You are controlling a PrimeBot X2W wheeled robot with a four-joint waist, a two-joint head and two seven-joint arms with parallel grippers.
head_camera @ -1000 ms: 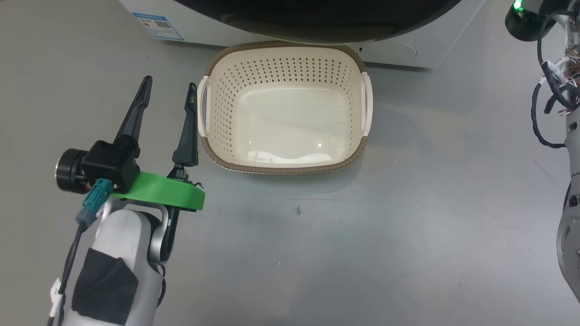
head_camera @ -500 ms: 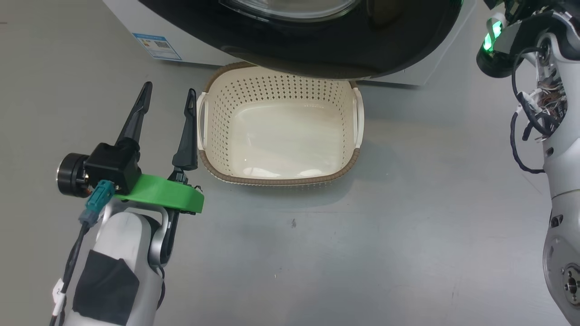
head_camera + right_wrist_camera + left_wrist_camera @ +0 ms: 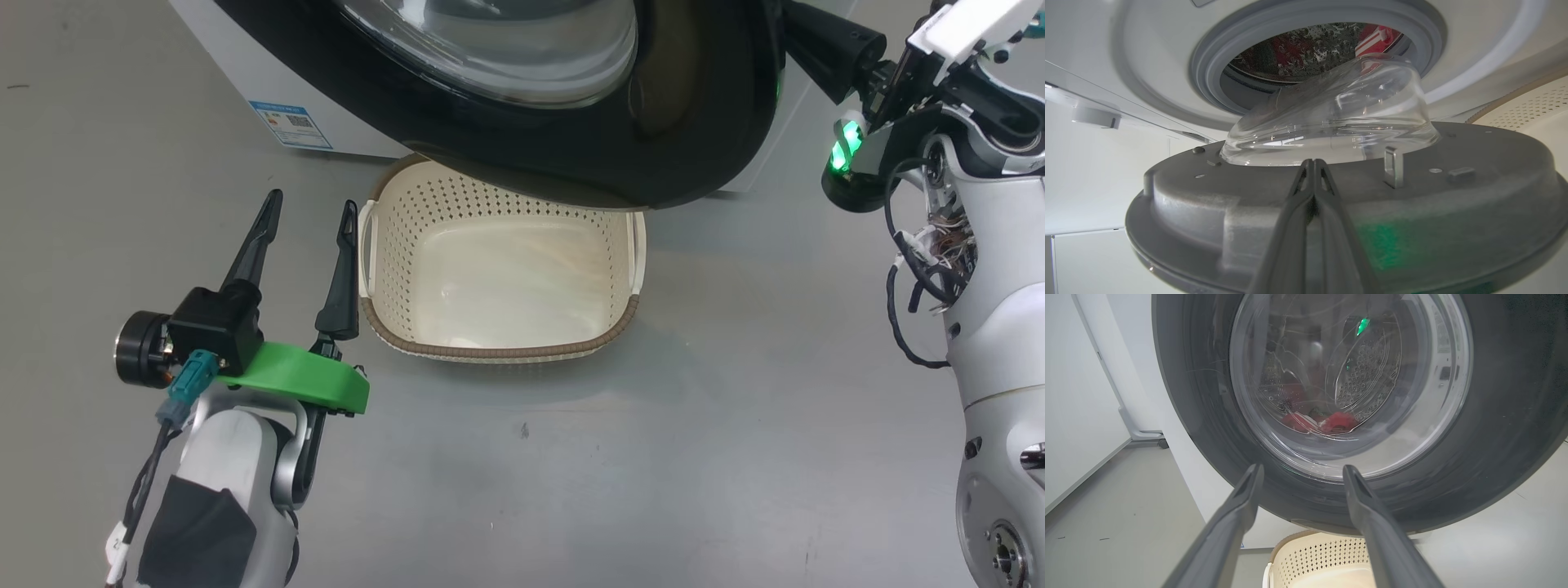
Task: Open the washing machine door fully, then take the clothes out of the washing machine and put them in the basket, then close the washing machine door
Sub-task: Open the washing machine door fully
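Note:
The washing machine door [image 3: 571, 155], black-rimmed with a glass bowl, stands ajar over the rear of the cream basket [image 3: 498, 353]. My right gripper [image 3: 804, 28] is shut with nothing in it, and its fingers lie against the door's right edge. In the right wrist view the shut gripper [image 3: 1313, 163] rests on the door's grey inner face [image 3: 1208, 196]. Beyond it is the drum opening with the red, white-striped clothes [image 3: 1374, 36]. My left gripper [image 3: 312, 202] hangs open and empty left of the basket. In the left wrist view the left gripper [image 3: 1300, 473] points at the door glass, with the clothes [image 3: 1327, 420] behind it.
The white washing machine [image 3: 245, 90] carries a blue label [image 3: 290, 124] low on its front. A grey rubber ring [image 3: 1208, 77] frames the drum. Bare grey floor [image 3: 653, 457] lies around the basket. A white wall and a floor rail [image 3: 1126, 416] stand left of the machine.
The head view has tilted up, so everything sits lower in it. The door now covers more of the basket's rear, and my right gripper has come into view at its edge. The left arm moves slightly.

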